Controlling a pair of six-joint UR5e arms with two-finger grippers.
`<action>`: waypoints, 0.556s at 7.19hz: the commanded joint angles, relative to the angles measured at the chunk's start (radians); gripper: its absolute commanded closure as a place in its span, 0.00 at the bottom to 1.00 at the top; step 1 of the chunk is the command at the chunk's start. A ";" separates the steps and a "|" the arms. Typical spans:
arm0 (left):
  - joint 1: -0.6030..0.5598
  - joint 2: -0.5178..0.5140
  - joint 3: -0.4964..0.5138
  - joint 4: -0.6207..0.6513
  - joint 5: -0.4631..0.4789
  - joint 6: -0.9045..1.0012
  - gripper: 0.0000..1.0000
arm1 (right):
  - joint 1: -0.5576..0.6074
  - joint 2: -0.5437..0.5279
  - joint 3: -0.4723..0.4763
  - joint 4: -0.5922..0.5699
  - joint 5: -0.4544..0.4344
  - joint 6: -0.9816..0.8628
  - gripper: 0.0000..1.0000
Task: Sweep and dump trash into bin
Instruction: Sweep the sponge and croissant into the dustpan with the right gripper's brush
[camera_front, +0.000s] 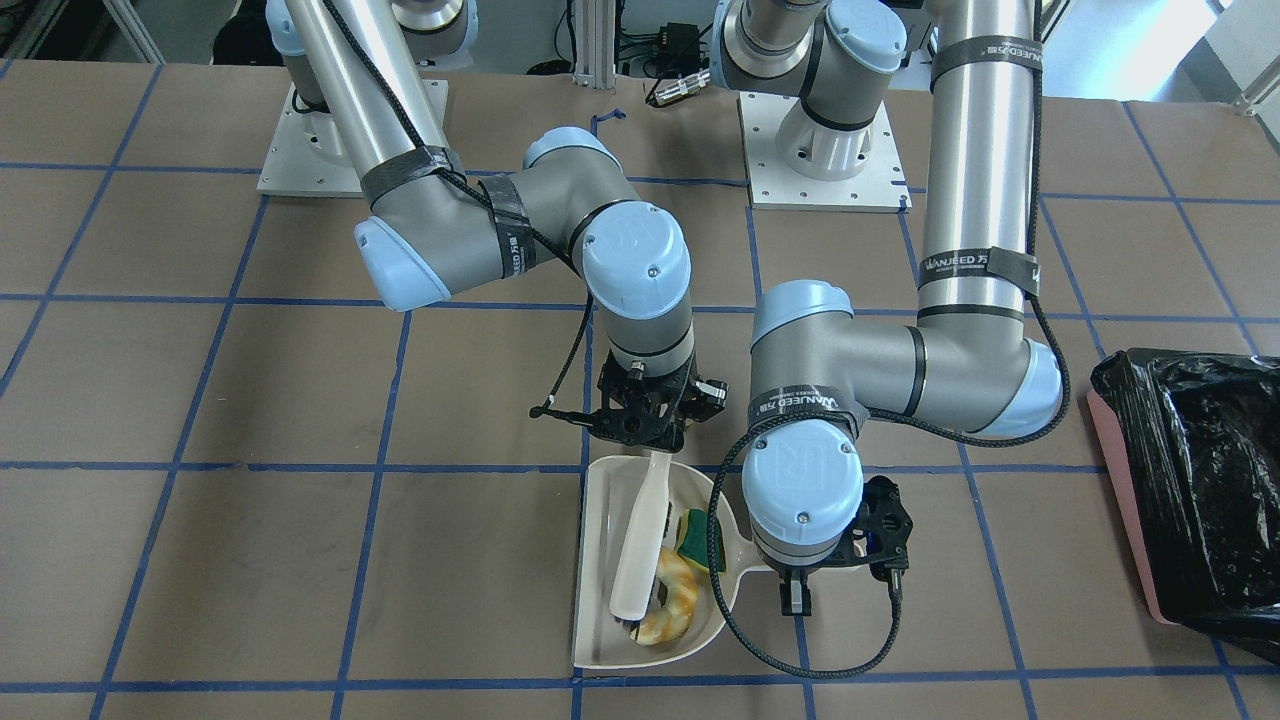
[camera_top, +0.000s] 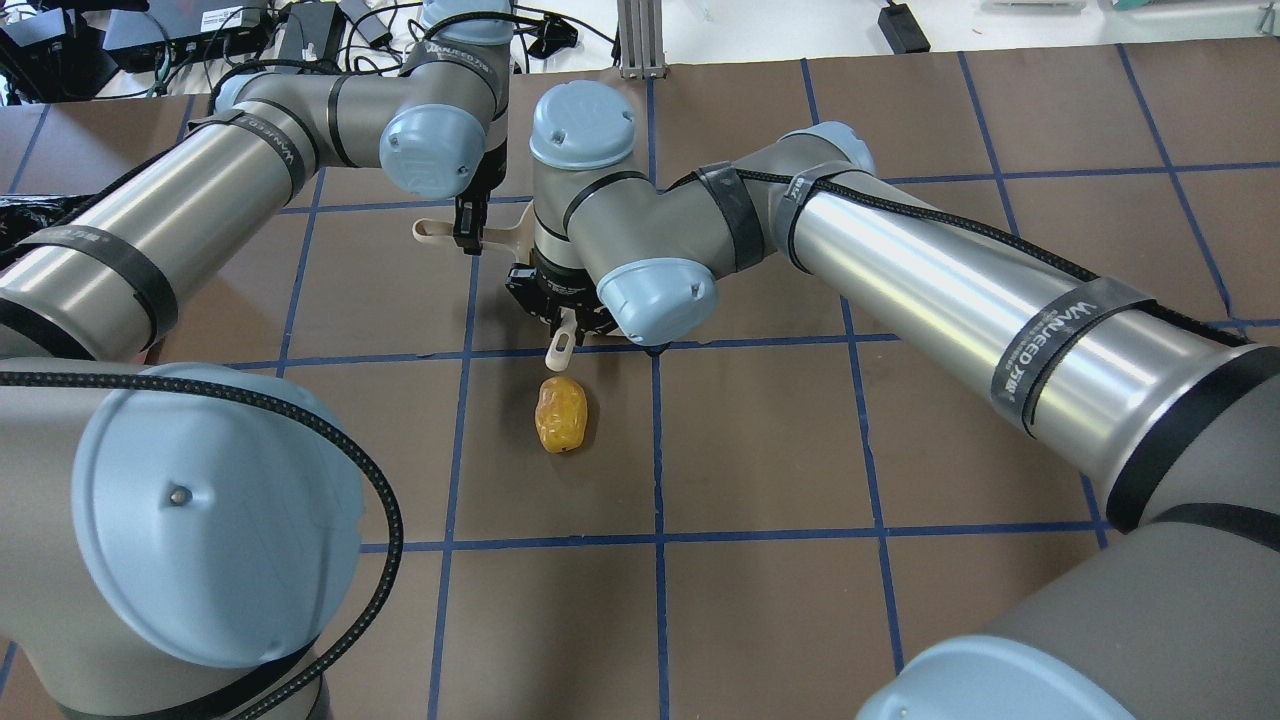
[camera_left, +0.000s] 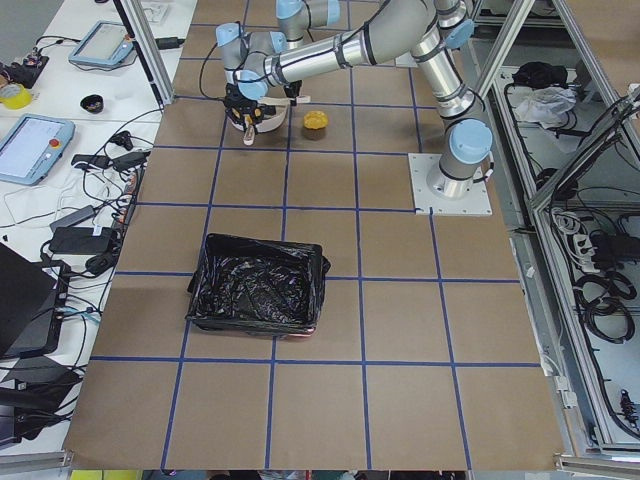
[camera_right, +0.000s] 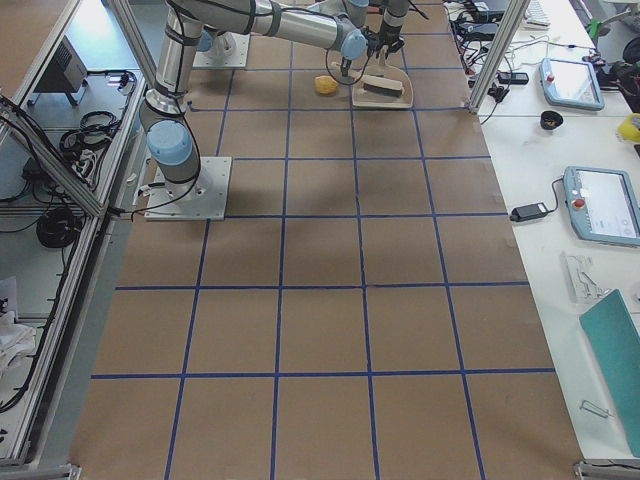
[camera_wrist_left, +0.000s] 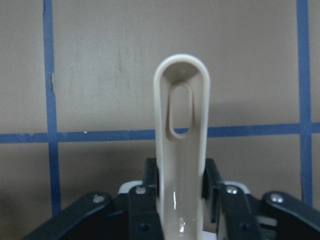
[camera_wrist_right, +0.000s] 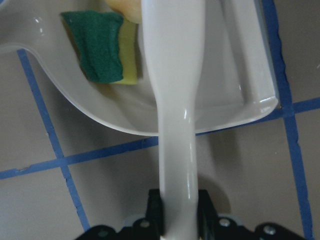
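Note:
The beige dustpan (camera_front: 598, 560) lies on the table. In it are the tan bread piece (camera_front: 678, 600) and the green-and-yellow sponge chunk (camera_front: 702, 540), which also shows in the right wrist view (camera_wrist_right: 100, 47). My left gripper (camera_front: 795, 592) is shut on the dustpan's handle (camera_wrist_left: 181, 125). My right gripper (camera_front: 650, 435) is shut on the white brush (camera_front: 640, 545), whose head rests in the pan over the bread. The yellow-orange potato lump (camera_top: 562, 415) lies on the table just behind the brush handle's end, outside the pan. The bin (camera_front: 1200, 480) stands far off on my left side.
The bin also shows in the exterior left view (camera_left: 258, 290), about two grid squares from the dustpan. Both forearms reach down side by side over the table's middle. Monitors and cables lie beyond the table's far edge (camera_left: 120, 150).

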 joint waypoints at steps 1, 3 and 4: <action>0.049 0.013 -0.013 0.023 -0.028 0.072 1.00 | -0.006 -0.041 0.006 0.116 -0.136 -0.062 0.89; 0.086 0.018 0.002 0.029 -0.030 0.099 1.00 | -0.018 -0.097 0.010 0.239 -0.273 -0.182 0.89; 0.109 0.022 0.005 0.029 -0.054 0.125 1.00 | -0.020 -0.102 0.013 0.245 -0.276 -0.196 0.89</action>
